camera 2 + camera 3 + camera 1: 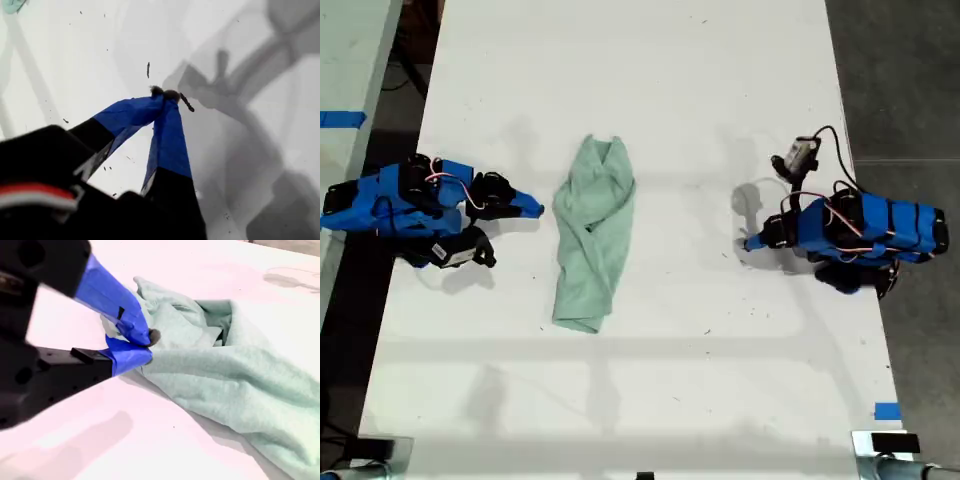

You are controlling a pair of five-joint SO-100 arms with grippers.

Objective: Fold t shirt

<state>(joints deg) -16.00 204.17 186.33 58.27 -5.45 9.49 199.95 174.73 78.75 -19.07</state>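
Blue second gripper [142, 346] nearly shut, nothing held, just beside t shirt [592, 235] bunched mid worktop [720, 80]. First gripper [165, 93] shut, empty, well apart. Soft, light, floppy cloth; best pinched at an edge or corner.

Mint t shirt [592, 236] — crumpled, elongated, mid-table

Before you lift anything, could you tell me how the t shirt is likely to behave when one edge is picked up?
The t shirt lies bunched and wrinkled in a long strip, so it is probably floppy and would drape and unroll rather than hold shape. Its fabric looks thin, so likely light. Pushed, it would likely crumple rather than slide whole across the white table.
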